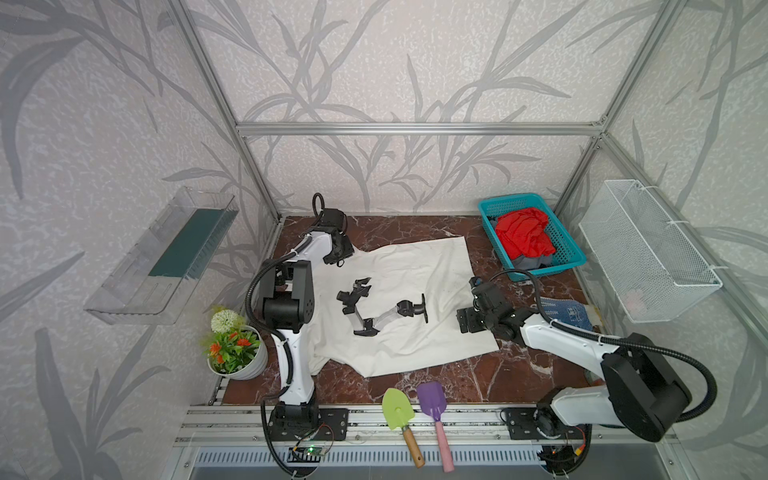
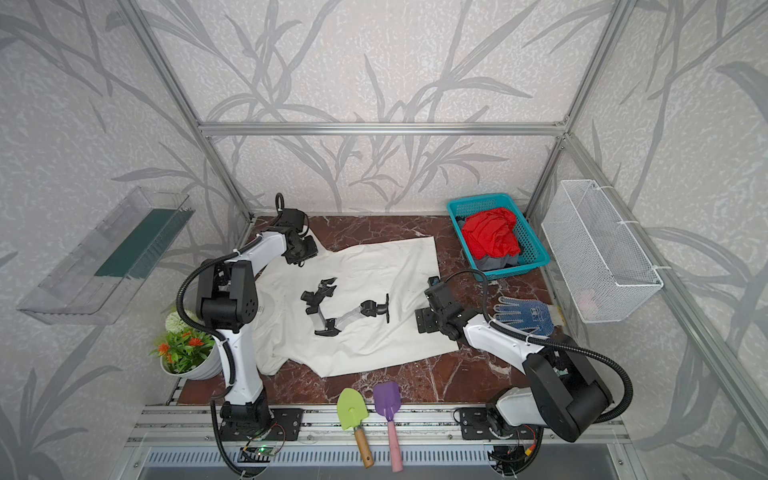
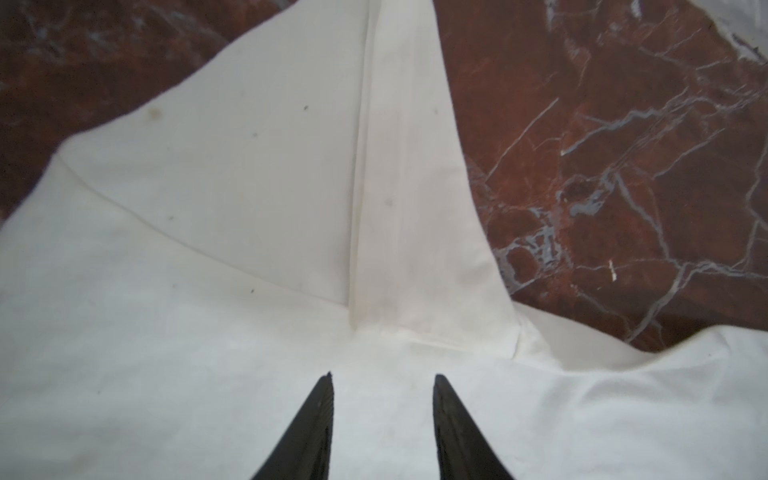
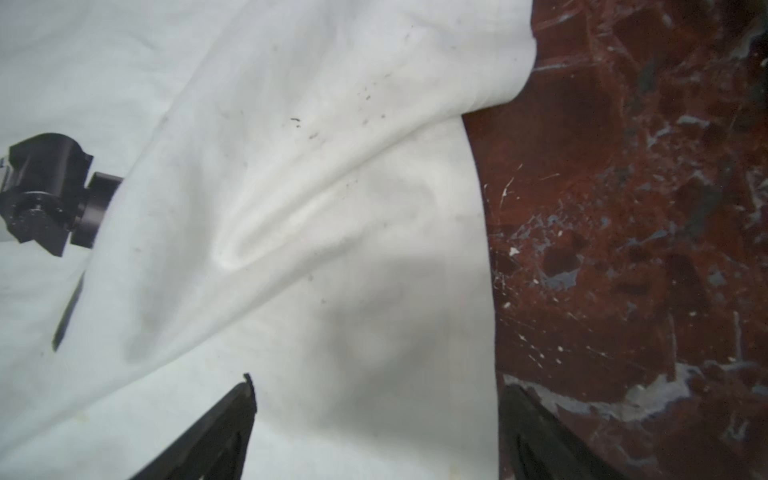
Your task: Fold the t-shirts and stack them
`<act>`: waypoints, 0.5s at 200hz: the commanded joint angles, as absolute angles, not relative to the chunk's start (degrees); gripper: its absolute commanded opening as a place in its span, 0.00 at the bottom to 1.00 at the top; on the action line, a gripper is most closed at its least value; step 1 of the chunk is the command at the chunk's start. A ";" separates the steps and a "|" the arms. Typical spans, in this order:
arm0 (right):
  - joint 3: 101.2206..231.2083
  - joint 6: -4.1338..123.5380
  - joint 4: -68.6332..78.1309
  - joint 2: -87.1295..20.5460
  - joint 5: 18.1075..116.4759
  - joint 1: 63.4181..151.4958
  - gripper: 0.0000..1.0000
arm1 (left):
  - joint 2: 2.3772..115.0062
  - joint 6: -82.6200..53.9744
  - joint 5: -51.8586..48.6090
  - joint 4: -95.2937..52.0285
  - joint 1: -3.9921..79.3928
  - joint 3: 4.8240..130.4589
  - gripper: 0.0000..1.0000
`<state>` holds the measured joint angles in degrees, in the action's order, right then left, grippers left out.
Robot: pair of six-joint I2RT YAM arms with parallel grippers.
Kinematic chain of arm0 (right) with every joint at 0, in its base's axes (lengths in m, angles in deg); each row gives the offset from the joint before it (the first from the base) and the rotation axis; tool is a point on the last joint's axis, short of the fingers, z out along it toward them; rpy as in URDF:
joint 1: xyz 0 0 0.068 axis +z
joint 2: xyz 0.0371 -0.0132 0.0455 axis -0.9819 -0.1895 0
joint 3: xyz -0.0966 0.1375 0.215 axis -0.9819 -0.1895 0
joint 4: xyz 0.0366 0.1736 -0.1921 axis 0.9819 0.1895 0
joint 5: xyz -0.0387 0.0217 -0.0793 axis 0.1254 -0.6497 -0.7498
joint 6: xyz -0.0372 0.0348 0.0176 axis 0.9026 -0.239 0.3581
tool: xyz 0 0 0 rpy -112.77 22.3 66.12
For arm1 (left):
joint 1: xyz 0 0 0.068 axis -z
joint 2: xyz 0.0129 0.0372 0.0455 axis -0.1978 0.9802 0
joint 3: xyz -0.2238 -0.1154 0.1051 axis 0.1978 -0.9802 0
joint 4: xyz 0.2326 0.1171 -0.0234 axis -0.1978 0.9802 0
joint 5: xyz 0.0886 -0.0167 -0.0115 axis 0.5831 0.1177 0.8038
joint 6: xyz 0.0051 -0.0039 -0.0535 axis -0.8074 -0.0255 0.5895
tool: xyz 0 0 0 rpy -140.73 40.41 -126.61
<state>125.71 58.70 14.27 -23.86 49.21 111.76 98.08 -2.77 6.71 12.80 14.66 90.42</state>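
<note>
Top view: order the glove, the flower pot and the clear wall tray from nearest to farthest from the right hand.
1. Glove, on the table just right of the right hand.
2. Flower pot, at the front left.
3. Clear wall tray, up on the left wall.

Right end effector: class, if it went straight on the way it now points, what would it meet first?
Probably the white t-shirt, right at its edge on the table; depth is unclear.
</note>
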 commanded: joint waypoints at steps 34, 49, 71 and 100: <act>124.62 56.30 18.52 -22.75 49.93 112.00 0.92 | 102.90 -1.23 7.21 14.64 14.04 96.04 0.36; 124.29 56.00 18.63 -22.57 50.21 111.98 0.92 | 103.42 -0.82 7.22 14.49 14.05 96.06 0.36; 124.20 55.36 20.29 -22.38 50.09 112.09 0.92 | 104.28 -0.44 7.56 14.30 13.93 96.15 0.35; 125.99 53.91 24.47 -22.16 49.56 112.01 0.92 | 105.37 -0.15 7.38 14.22 13.54 96.78 0.31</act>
